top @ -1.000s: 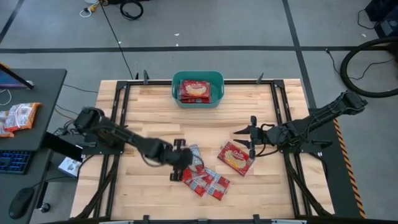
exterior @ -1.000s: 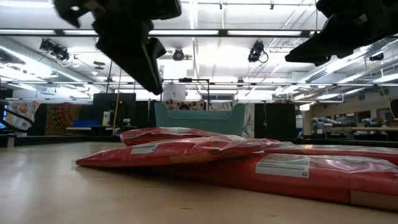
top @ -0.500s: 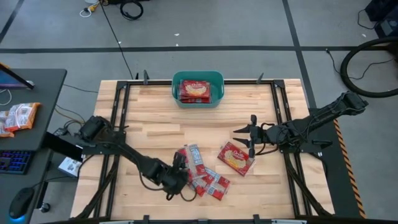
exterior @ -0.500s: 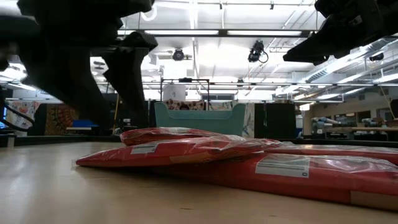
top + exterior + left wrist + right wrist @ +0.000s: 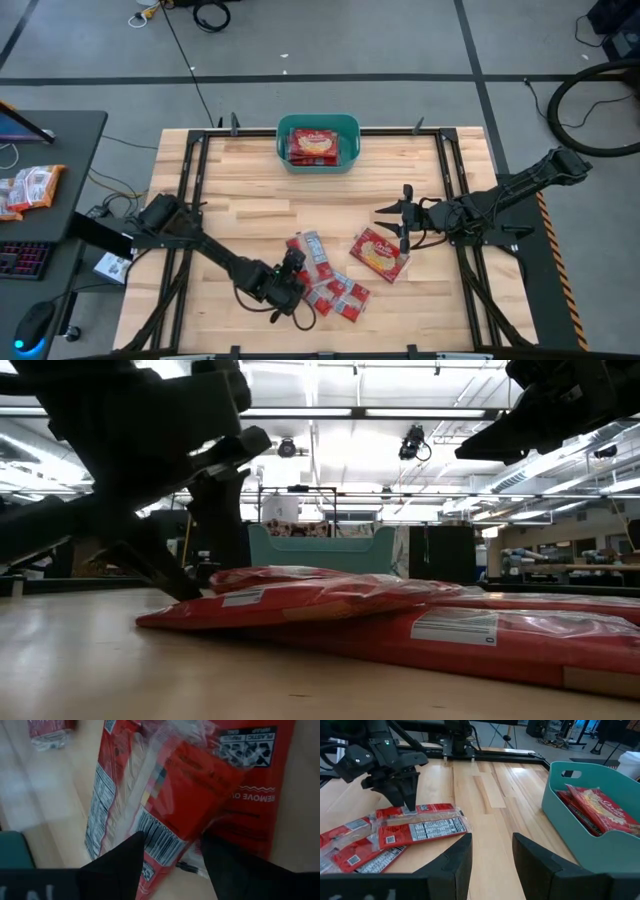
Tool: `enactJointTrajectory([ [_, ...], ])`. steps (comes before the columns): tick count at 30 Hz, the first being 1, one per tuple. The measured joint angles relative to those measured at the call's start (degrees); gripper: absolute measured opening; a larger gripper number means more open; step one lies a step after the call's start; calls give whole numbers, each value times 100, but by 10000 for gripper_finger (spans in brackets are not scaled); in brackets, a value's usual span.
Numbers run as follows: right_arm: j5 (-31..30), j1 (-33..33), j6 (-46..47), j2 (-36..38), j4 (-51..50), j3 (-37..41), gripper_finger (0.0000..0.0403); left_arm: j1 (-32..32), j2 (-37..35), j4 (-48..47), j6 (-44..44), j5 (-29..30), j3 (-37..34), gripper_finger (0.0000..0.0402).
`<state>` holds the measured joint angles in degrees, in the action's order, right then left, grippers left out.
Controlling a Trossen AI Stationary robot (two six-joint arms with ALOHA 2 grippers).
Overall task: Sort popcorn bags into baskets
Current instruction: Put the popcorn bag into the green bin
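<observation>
Two spread fingers of the left gripper (image 5: 291,287) straddle a popcorn bag (image 5: 312,262).

The left gripper (image 5: 292,283) covers part of the top bag (image 5: 309,257) from above, so its fingertips' contact there cannot be made out. In the left wrist view that bag (image 5: 170,800) runs off the frame. The basket (image 5: 592,827) is cut by the right wrist frame's edge. The bags (image 5: 335,292) overlap, so their count is unclear.
</observation>
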<state>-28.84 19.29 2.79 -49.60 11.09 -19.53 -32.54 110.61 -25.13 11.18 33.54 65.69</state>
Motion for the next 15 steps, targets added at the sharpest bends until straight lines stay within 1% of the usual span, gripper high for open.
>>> enactJointTrajectory([
  [3, 2, 0, 2, 0, 0, 0, 145, 64, 7, 127, -151, -147, -2, 172],
  [7, 37, 0, 2, 0, 0, 0, 145, 127, 35, 224, -355, -338, -2, 112],
  [12, 37, 0, 2, 0, -2, 0, 145, 161, 53, 308, -499, -257, -2, 34],
  [13, 39, 0, 2, 0, 0, 0, 145, 162, 53, 349, -525, -198, -2, 21],
  [15, 39, 0, 4, 0, -3, 0, 145, 162, 61, 420, -683, -42, -8, 9],
])
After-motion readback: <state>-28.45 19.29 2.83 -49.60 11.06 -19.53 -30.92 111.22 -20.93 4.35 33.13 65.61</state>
